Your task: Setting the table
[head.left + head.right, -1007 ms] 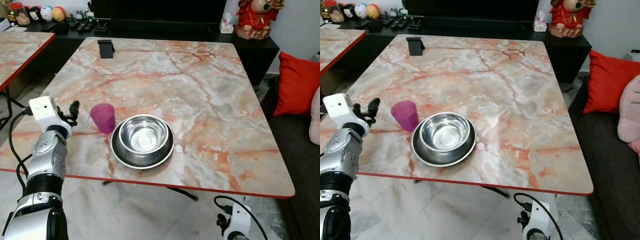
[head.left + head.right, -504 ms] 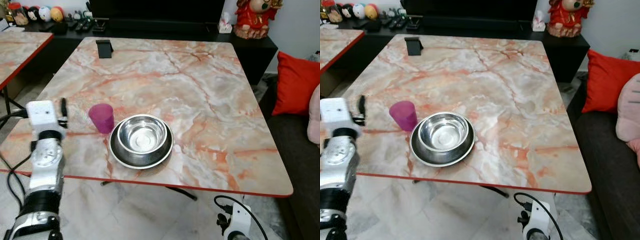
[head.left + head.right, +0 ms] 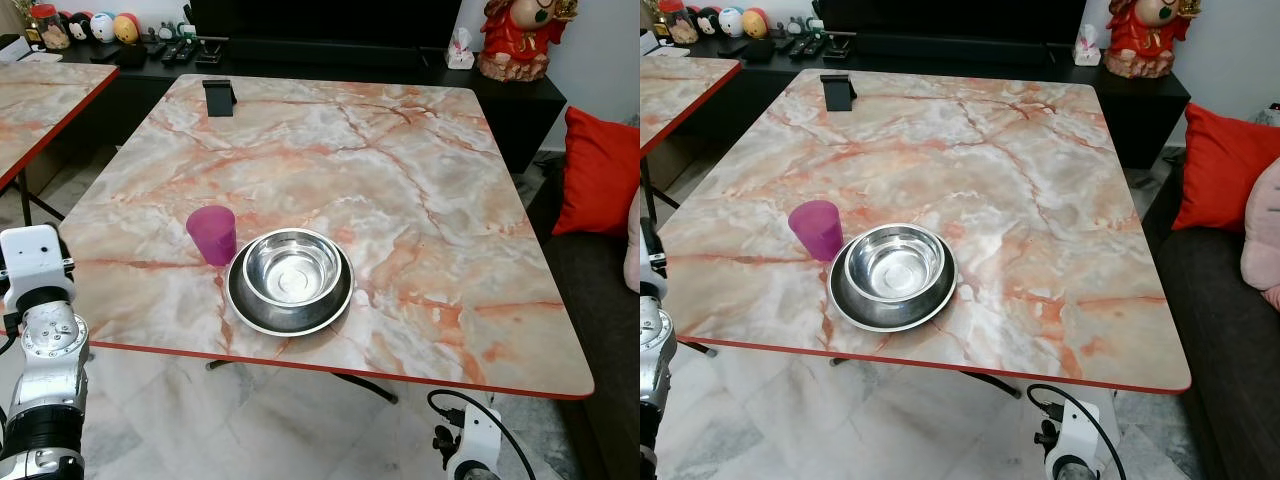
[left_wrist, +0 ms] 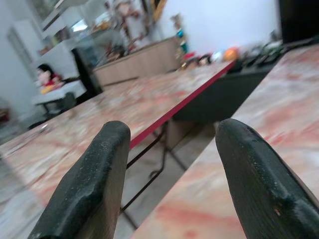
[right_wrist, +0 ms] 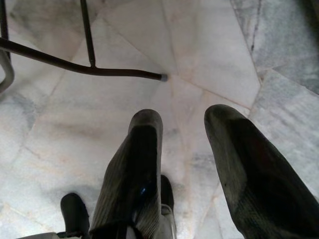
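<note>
While we've got the purple cup (image 3: 211, 234) parked right up against the left side of the steel bowl (image 3: 292, 270), which itself sits nested in a dark plate (image 3: 288, 315) near the front edge of the marble table (image 3: 420, 180), both our arms are off the tabletop, so this looks like a pause between placements to us. Our left gripper (image 4: 169, 184) is out beside the table's left edge with its two black fingers spread apart and nothing between them; through the wrist cam we're looking along the tabletop toward a second marble table (image 4: 99, 109) across the room. Our right gripper (image 5: 189, 164) just hangs low over the floor tiles, fingers apart and empty too, with a table leg (image 5: 84, 69) ahead of it. If the next bit is fetching another piece or nudging the setting, we'd say the trick is to come in from the left with the fingers wide and well above the cup rim, since that cup looks light and would probably tip easily, and it's touching or almost touching the plate. Also worth minding the small black stand (image 3: 218, 97) at the far corner, though it's well apart from the setting.
</note>
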